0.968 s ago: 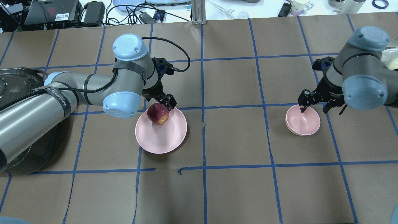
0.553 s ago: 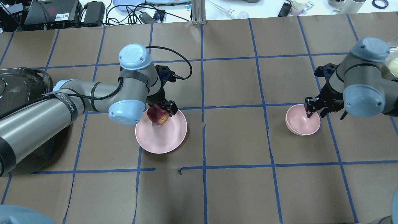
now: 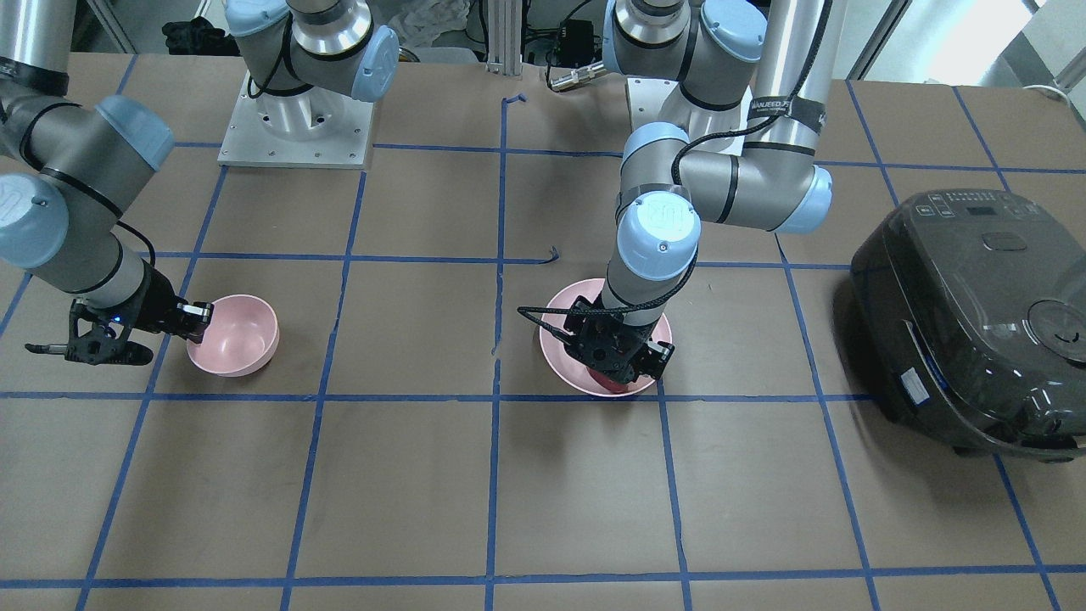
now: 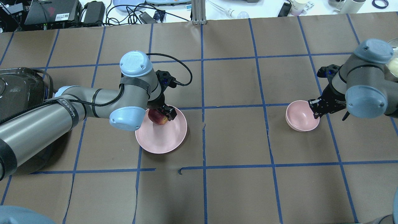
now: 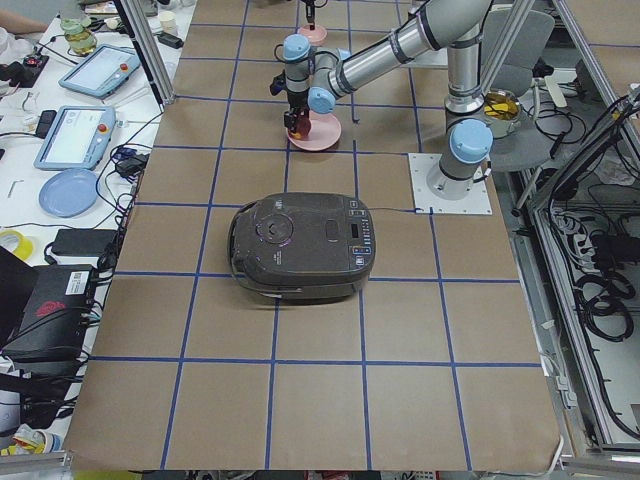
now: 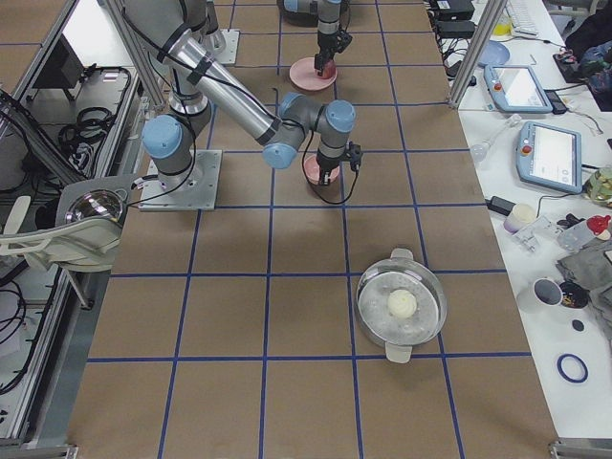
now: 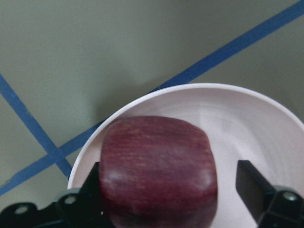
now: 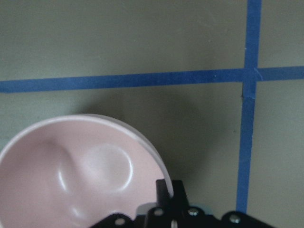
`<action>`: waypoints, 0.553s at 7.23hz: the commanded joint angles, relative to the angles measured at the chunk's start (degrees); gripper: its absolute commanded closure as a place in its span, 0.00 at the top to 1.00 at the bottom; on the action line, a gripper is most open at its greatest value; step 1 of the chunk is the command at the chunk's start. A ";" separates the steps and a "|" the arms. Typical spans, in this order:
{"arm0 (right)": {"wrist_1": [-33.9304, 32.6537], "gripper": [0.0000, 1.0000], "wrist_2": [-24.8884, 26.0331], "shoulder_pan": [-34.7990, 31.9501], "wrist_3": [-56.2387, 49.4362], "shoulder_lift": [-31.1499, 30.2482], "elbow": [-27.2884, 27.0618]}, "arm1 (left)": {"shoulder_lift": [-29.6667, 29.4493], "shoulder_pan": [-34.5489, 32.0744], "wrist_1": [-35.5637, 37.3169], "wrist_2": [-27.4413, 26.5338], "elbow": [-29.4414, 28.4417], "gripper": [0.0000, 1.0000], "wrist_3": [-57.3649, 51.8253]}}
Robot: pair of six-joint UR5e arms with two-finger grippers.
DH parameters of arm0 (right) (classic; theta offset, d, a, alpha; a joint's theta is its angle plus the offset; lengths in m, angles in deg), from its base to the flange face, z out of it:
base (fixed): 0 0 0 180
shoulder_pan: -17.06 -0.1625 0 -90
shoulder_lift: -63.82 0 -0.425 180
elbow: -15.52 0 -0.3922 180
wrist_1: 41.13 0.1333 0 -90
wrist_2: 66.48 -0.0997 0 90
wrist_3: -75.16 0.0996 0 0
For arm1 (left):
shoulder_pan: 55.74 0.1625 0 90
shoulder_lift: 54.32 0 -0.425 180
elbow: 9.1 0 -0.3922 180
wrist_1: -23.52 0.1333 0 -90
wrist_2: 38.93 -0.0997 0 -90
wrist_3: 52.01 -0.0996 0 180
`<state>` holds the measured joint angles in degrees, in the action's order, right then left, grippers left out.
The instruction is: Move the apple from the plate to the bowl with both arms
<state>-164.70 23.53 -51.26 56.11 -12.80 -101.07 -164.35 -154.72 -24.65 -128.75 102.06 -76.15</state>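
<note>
The dark red apple (image 4: 157,117) sits on the far-left part of the pale pink plate (image 4: 164,137). My left gripper (image 4: 161,115) is open and down around the apple. In the left wrist view the apple (image 7: 159,171) lies between the fingers, the left one touching it and the right finger (image 7: 251,187) a little apart from it. My right gripper (image 4: 314,107) is shut on the right rim of the small pink bowl (image 4: 300,116). The right wrist view shows the fingers pinching that rim (image 8: 156,175). The bowl looks slightly tipped.
A black rice cooker (image 4: 15,90) stands at the table's left end, close behind my left arm. A metal pot (image 6: 402,304) with a white ball in it stands at the right end. Cables and devices (image 4: 93,12) lie beyond the far edge.
My left gripper has come down around the apple. My right gripper has come down around the bowl's right rim and closed on it; the bowl shifted slightly.
</note>
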 commanded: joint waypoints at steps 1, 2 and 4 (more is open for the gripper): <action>0.43 0.00 -0.54 -0.59 0.77 -0.19 0.57 | 0.78 0.01 0.71 -0.53 0.02 0.17 -2.76; 1.30 0.00 -2.89 -1.64 1.73 -0.28 0.92 | 1.21 -0.16 0.71 -0.53 0.02 0.15 -2.84; 2.98 0.00 -4.31 -11.26 12.91 -0.37 2.59 | 2.00 -0.34 0.97 -0.45 -0.33 0.00 -2.67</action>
<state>-162.36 20.23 -56.50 61.79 -13.15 -99.57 -162.96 -154.94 -23.81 -129.22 101.92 -78.89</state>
